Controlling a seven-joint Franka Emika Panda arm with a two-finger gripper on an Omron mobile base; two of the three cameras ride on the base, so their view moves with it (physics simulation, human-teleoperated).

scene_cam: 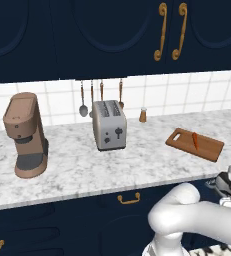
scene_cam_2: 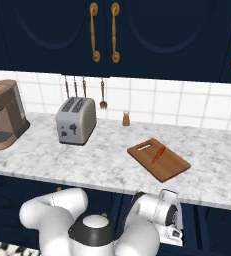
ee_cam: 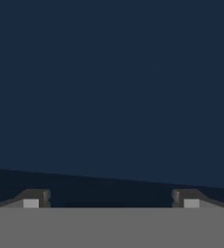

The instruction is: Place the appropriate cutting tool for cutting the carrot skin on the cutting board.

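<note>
Crosswise, carrot (scene_cam_2: 158, 154) lies across cutting board (scene_cam_2: 170, 167), handle end backward.

A home kitchen: marble bench (scene_cam: 87, 170) under navy cabinets (scene_cam: 112, 35), white tiled wall (scene_cam: 187, 95), a toaster (scene_cam: 109, 125), coffee machine (scene_cam: 28, 135), and hanging utensils (scene_cam: 83, 100).

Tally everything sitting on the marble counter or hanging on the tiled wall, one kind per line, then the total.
Brown coffee machine: 1
Silver two-slot toaster: 1
Small brown shaker: 1
Reddish-brown wooden cutting board: 1
Slender orange carrot: 1
Wooden-handled hanging utensils: 4
Total: 9
</note>
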